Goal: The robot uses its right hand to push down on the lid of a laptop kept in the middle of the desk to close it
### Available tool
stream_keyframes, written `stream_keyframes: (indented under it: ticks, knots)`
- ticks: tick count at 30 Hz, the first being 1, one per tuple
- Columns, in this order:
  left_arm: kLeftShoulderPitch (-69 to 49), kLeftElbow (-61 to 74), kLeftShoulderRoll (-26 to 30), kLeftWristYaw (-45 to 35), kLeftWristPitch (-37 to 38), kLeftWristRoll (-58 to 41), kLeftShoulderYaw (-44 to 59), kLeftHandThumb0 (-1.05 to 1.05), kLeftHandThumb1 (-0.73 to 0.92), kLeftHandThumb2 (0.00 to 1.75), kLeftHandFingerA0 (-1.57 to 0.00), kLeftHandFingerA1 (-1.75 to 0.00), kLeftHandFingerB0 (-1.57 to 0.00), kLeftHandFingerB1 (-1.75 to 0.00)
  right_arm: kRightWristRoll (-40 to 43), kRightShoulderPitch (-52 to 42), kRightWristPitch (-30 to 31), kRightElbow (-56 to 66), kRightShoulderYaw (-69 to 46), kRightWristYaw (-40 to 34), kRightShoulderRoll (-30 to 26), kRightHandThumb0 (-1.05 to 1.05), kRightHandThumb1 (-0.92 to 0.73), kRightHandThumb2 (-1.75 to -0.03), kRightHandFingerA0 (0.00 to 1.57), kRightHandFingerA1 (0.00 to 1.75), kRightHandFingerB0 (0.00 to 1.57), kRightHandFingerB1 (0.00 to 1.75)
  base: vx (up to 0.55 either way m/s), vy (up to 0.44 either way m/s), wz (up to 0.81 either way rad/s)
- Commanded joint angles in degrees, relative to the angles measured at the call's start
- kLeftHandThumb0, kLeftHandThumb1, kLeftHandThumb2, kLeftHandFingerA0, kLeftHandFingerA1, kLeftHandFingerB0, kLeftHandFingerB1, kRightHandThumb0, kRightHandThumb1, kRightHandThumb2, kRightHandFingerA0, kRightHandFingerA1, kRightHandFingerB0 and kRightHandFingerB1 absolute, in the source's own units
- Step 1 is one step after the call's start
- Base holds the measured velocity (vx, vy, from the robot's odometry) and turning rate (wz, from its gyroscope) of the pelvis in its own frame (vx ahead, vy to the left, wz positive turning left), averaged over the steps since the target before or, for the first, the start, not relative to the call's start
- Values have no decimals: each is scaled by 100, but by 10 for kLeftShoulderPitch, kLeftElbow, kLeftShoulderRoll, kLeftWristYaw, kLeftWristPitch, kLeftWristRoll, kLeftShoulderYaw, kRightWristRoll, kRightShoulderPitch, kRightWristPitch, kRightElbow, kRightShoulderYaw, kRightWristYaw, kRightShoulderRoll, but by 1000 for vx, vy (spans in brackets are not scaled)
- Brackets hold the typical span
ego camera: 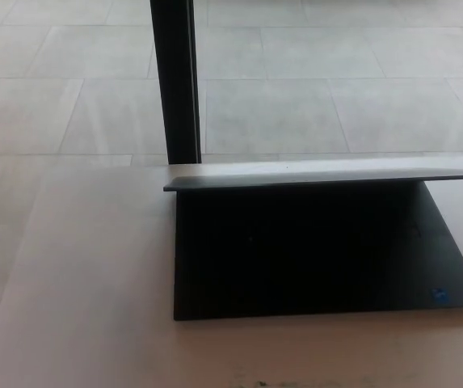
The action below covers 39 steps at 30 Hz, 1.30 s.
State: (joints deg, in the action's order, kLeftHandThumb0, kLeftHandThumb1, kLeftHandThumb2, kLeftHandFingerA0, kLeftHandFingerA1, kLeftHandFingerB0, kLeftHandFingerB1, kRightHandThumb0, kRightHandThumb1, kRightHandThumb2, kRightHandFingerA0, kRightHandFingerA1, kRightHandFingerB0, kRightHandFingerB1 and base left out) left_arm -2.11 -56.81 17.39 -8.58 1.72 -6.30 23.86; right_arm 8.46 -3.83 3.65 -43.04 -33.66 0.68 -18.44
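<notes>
The laptop sits on the pale surface, right of the picture's centre and reaching toward the right edge. Its lid is partly lowered: it leans forward over the base as a thin slab, its pale upper face catching light and its dark front edge running almost level across the frame from left of the centre to the right border. Under the lid, the base is in deep shadow, so the keyboard is too dark to make out. A small blue sticker shows on the base near its front right corner. The front edge of the base lies roughly parallel to the near edge of the surface, with a bare strip of surface in front of it and a wider bare stretch to its left.

Behind the surface, a black upright post rises from the back edge to the top of the frame, directly behind the lid's left end. Beyond it lies a floor of large pale tiles.

Neither robot hand appears in the head view, so the state of the fingers cannot be told.
</notes>
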Motion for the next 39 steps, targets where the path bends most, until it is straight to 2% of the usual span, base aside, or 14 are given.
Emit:
stream_keyframes:
  ticks: [1,3,5,7,8,14,20,21,22,23,29,30,31,39]
  knots:
    - [61,-50,58,-48,0,-229,218,-105,88,83,-16,-99,0,-152,331,73,63,48,-307,-74,-43,-90,-92,-76,74,146,31,114,0,0,0]
    - [62,-50,57,-49,-1,-225,225,-105,89,81,-14,-99,0,-152,325,80,56,50,-318,-87,-42,-96,-74,-97,83,138,38,103,0,0,0]
    - [61,-57,58,-52,2,-219,232,-105,86,83,-19,-102,-3,-158,324,93,56,72,-336,-107,-47,-90,-92,-74,66,154,0,125,0,0,0]
    - [68,-61,58,-50,3,-215,237,-105,79,88,-20,-99,-1,-162,324,109,50,79,-350,-113,-55,-90,-75,-119,77,126,18,82,0,0,0]
    - [72,-61,57,-49,-1,-216,242,-105,84,84,-19,-104,-6,-160,313,120,42,73,-352,-115,-67,-91,-92,-71,67,152,7,108,0,0,0]
    - [80,-68,61,-59,-5,-202,254,-105,85,78,-11,-103,0,-157,244,200,-8,92,-299,-39,-110,-89,-92,-71,54,110,24,91,0,0,0]
    - [84,-82,63,-56,-7,-192,268,-105,85,81,-17,-105,-3,-156,176,285,4,194,-213,-50,-124,-91,-90,-68,87,82,54,72,0,0,0]
    - [85,-86,63,-58,-5,-191,269,-105,86,82,-16,-106,0,-156,144,306,-5,214,-173,-42,-131,-75,-77,-122,82,81,57,73,0,0,0]
    - [86,-90,64,-59,-4,-191,270,-105,86,82,-16,-106,0,-156,133,313,-7,224,-155,-41,-134,-75,-77,-122,82,81,57,73,0,0,0]
    - [85,-87,61,-61,-3,-190,268,-105,82,79,-16,-105,-4,-157,109,333,7,275,-104,-37,-135,-84,-92,-73,69,81,53,63,0,0,0]
    - [84,-92,64,-71,-3,-197,268,-105,84,81,-14,-105,0,-157,54,376,13,332,51,19,-141,-86,-92,-70,39,54,33,34,-4,-1,1]
    - [84,-95,65,-73,-2,-198,268,-105,60,126,-23,-96,-28,-124,32,381,-2,322,79,28,-143,-87,-92,-69,43,53,35,33,0,0,0]
    - [84,-97,65,-72,-1,-199,268,-105,82,80,-15,-100,-2,-154,6,388,-9,320,118,36,-144,-88,-92,-68,44,52,37,32,0,0,0]
    - [81,-94,61,-62,2,-206,269,-105,86,82,-14,-105,-1,-158,-93,415,-50,305,299,80,-137,-95,-91,-68,43,52,36,31,0,0,0]
